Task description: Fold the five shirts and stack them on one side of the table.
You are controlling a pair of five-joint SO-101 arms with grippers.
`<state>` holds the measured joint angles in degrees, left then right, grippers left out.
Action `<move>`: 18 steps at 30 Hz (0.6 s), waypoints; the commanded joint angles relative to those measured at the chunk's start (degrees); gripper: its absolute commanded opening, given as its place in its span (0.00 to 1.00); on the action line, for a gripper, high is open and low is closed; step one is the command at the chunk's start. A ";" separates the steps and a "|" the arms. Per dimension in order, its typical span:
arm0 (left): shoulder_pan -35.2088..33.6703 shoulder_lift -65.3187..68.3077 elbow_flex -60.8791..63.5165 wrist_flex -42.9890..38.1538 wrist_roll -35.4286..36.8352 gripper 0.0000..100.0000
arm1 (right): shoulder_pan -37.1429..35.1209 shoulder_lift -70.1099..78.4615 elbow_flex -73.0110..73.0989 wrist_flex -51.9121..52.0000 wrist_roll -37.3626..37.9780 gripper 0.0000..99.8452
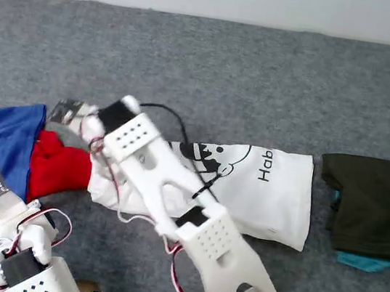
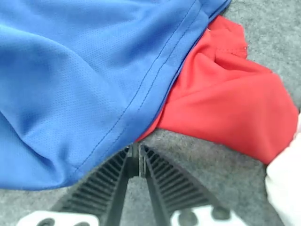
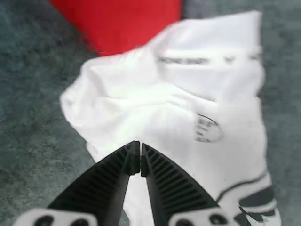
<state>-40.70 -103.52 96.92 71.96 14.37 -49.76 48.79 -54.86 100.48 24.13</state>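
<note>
The white shirt (image 1: 261, 193) lay across the middle of the bench (image 1: 192, 65), flat toward one end and rumpled at the end that met the red shirt (image 1: 60, 166). The right hand (image 3: 140, 162) hung over that rumpled end, fingers pressed together with no cloth seen between them. Folding this shirt looked like the step in hand. To do it well the hand would likely need to part, pinch the loose edge alone without catching the red cloth beside it, and carry it over level so the fold lands square. The left hand (image 2: 138, 162), fingers likewise together, sat at the hem of the blue shirt (image 2: 84, 70), which overlapped the red one. The high view gave the layout: a dark shirt (image 1: 374, 202) folded on a teal shirt (image 1: 357, 262), well apart from the blue. The right wrist view gave the creases at the white shirt's end, which the arm covered from above.
</note>
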 commanded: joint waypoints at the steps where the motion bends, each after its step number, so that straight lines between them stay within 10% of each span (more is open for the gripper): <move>1: -0.18 -0.70 -0.48 0.18 0.44 0.02 | 4.62 -7.60 5.54 2.59 -0.70 0.01; 18: -0.18 -0.70 -0.48 0.18 0.44 0.02 | 14.29 -14.46 40.26 -5.67 -0.97 0.01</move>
<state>-40.70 -103.52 96.92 71.96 14.37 -35.96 36.22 -14.68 95.47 23.52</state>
